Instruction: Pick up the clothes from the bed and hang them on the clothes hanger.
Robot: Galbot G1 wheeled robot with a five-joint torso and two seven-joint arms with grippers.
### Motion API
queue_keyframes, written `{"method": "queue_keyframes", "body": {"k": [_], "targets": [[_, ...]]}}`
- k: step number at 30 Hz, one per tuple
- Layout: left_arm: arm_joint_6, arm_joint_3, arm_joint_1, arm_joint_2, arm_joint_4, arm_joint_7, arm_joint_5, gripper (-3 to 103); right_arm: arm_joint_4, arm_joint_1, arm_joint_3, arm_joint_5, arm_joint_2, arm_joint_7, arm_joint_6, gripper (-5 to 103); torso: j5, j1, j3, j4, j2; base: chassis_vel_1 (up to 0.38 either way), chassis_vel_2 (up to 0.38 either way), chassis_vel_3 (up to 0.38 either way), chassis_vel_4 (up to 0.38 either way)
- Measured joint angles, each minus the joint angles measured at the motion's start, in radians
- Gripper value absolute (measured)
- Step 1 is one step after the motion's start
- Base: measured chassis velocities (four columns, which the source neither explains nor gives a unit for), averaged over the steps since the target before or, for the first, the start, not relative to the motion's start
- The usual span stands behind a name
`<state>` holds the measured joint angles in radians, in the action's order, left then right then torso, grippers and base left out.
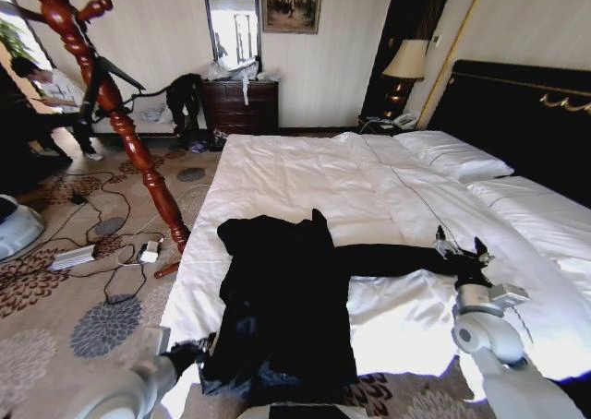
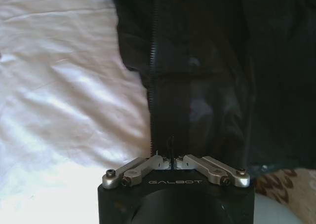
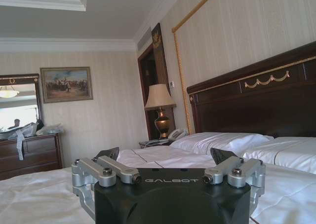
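The clothes (image 1: 277,290), a long black coat, lie spread on the white bed (image 1: 305,170), with the hem hanging over the near edge and one sleeve stretched out to the right. My left gripper (image 1: 199,350) is at the hem's left corner. In the left wrist view the left gripper (image 2: 170,157) is shut on the dark fabric (image 2: 212,86) beside the zipper. My right gripper (image 1: 462,253) hovers at the sleeve's cuff; the right wrist view shows this gripper (image 3: 167,154) open and pointing along the bed. The red-brown clothes hanger (image 1: 120,114) stands on the carpet left of the bed.
Cables and a power strip (image 1: 74,256) lie on the carpet by the stand's foot. A thin black coat hanger hangs on the stand. A dark dresser (image 1: 240,105) is at the far wall, a lamp (image 1: 406,64) and the black headboard (image 1: 526,114) to the right.
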<state>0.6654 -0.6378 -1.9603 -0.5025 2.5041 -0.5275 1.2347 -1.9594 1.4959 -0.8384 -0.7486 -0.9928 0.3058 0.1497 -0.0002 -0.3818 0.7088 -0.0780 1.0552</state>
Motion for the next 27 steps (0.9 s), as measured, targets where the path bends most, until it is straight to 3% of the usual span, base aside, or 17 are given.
{"method": "queue_keyframes", "body": {"k": [1, 4, 9, 12, 16, 20, 21, 23, 26, 27], "targets": [[0.0, 0.0, 0.0, 0.0, 0.0, 0.0, 0.0, 0, 0.0, 0.0, 0.0, 0.0, 0.0, 0.0, 0.0, 100, 0.0, 0.0, 0.0, 0.0, 0.0, 0.0, 0.0, 0.0, 0.0], [0.059, 0.004, 0.042, 0.089, -0.001, 0.02, 0.093, 0, 0.0, -0.001, 0.001, 0.0, -0.004, 0.002, 0.0, 100, 0.0001, 0.0, 0.0, -0.0001, 0.0, 0.0, 0.0, 0.0, 0.0], [0.069, 0.065, 0.099, 0.108, -0.002, 0.046, 0.128, 0, -0.004, 0.005, -0.001, 0.001, -0.01, 0.003, 0.0, 100, 0.0002, 0.0, 0.0, -0.0001, 0.0, 0.0, 0.0, 0.0, 0.0], [0.07, 0.102, 0.11, 0.083, -0.002, 0.079, 0.121, 0, -0.004, 0.008, -0.003, 0.003, -0.012, 0.003, 0.0, 100, 0.0, 0.0, 0.0, 0.0003, 0.0, 0.0, 0.0, 0.0, 0.0], [0.073, 0.15, 0.116, 0.059, -0.003, 0.181, 0.023, 0, 0.0, 0.005, 0.001, 0.01, -0.017, 0.008, -0.002, 100, 0.0001, 0.0, 0.0, 0.0002, 0.0, 0.0, 0.0, 0.0, 0.0], [0.073, 0.162, 0.114, 0.052, -0.003, 0.219, -0.008, 0, -0.001, 0.003, 0.006, 0.015, -0.022, 0.013, -0.005, 100, 0.0002, 0.0, 0.0, 0.0003, 0.0, 0.0, 0.0, 0.0, 0.0], [0.073, 0.163, 0.113, 0.052, -0.003, 0.228, -0.009, 6, -0.002, 0.004, 0.006, 0.017, -0.023, 0.013, -0.005, 100, 0.0001, 0.0, 0.0, 0.0003, 0.0, 0.0, 0.0, 0.0, 0.0], [0.073, 0.164, 0.113, 0.052, -0.003, 0.235, -0.01, 6, -0.002, 0.006, 0.005, 0.018, -0.024, 0.013, -0.005, 100, 0.0001, 0.0, 0.0, 0.0003, 0.0, 0.0, 0.0, 0.0, 0.0], [0.07, 0.157, 0.125, 0.044, -0.004, 0.28, 0.0, 22, -0.001, 0.013, -0.003, 0.021, -0.026, 0.014, -0.005, 100, 0.0002, 0.0, 0.0, 0.0001, 0.0, 0.0, 0.0, 0.0, 0.0], [0.07, 0.157, 0.125, 0.044, -0.004, 0.28, 0.0, 22, -0.001, 0.013, -0.003, 0.021, -0.026, 0.014, -0.005, 100, 0.0002, 0.0, 0.0, 0.0001, 0.0, 0.0, 0.0, 0.0, 0.0]]}}
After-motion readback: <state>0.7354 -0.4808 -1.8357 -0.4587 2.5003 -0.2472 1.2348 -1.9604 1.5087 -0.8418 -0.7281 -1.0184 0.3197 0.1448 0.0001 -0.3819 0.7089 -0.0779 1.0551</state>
